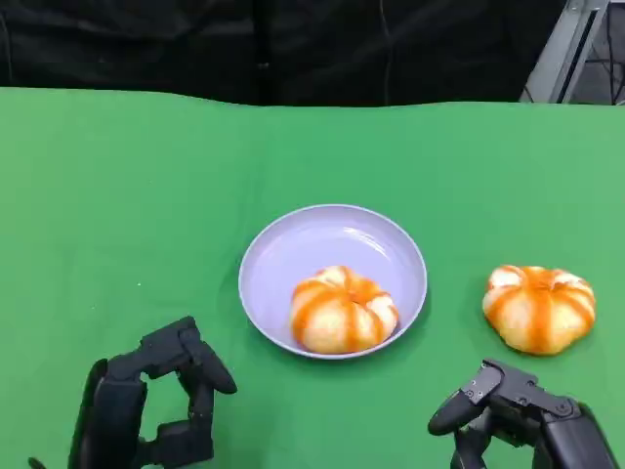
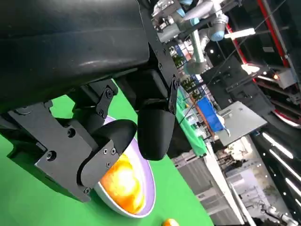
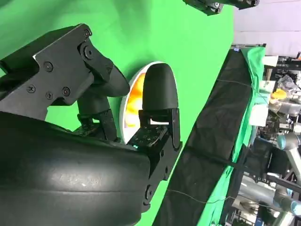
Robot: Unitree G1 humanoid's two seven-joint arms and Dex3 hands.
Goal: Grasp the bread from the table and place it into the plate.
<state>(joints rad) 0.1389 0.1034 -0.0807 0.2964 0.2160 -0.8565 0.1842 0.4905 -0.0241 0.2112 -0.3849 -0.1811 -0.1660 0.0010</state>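
On the green table, one bun in the lavender plate, another bun to its right, my left hand and right hand nearly closed, holding nothing.

Each robot hand, left and right, is matte black (rounded shell, screwed plates, smooth fingertip pads).

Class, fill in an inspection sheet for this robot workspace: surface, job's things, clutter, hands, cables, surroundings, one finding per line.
Surface: green table cloth, flat and clean.
Job's things: lavender plate at centre holds one orange-striped bread; a second bread lies on the cloth, apart from the plate, on the robot's right.
Clutter: nothing seen.
Hands: left robot hand low at the near edge, holding nothing; right robot hand near the second bread, not touching it, holding nothing.
Cables: nothing seen on the table.
Surroundings: black curtain behind the table; a metal frame at the far right.
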